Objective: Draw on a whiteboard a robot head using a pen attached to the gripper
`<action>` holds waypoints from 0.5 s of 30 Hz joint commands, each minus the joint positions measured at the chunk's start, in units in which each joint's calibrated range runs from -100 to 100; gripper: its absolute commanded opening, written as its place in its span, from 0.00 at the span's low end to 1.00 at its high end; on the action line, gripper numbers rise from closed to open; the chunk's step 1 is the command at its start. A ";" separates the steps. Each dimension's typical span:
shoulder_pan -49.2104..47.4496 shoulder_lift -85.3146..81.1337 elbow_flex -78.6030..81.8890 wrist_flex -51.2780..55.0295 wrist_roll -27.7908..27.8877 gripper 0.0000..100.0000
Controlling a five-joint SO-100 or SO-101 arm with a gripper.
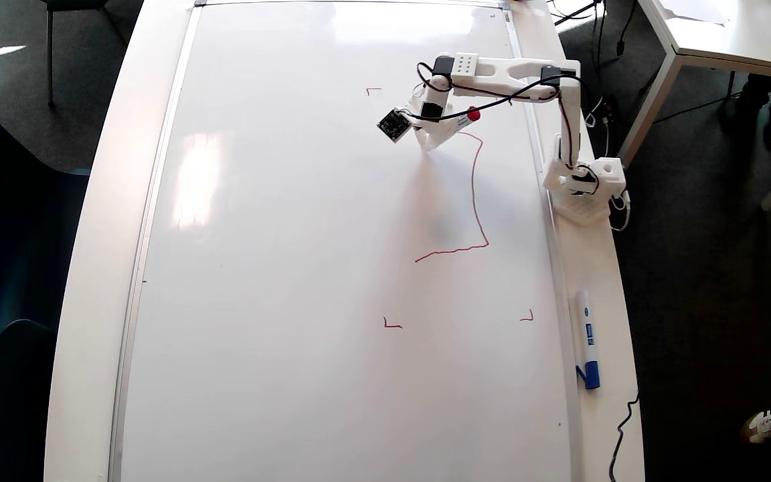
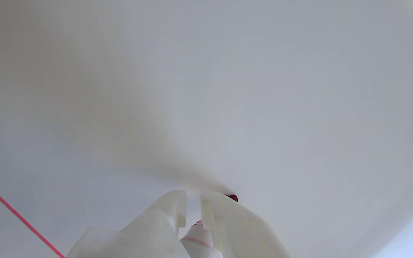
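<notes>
The robot head [image 1: 474, 194] is only begun: on the whiteboard [image 1: 278, 268] a wobbly red line runs from just beside the hand down the right part of the board in the overhead view, turns at a corner and trails leftward, so I judge that two sides of the outline are drawn and the rest, with the inner shapes, is not yet there. The pen [image 1: 464, 120], a slim white marker with a red end, sits clamped in the hand [image 1: 430, 143], whose two white fingers are closed around its barrel; in the wrist view the red tip [image 2: 232, 197] peeks past the right finger [image 2: 228, 222] at the board surface, though whether it truly touches is hard to tell. The next move likely calls for a steady stroke leftward from the line's upper end, with even pressure, to form the top edge. Small red corner marks [image 1: 392, 325] frame the drawing zone. A blue-capped marker [image 1: 587, 348] lies on the counter [image 1: 600, 281] beside the board's frame, well apart from the hand.
</notes>
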 commanded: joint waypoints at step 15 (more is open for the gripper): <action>-2.77 6.86 -11.65 -0.20 -0.55 0.01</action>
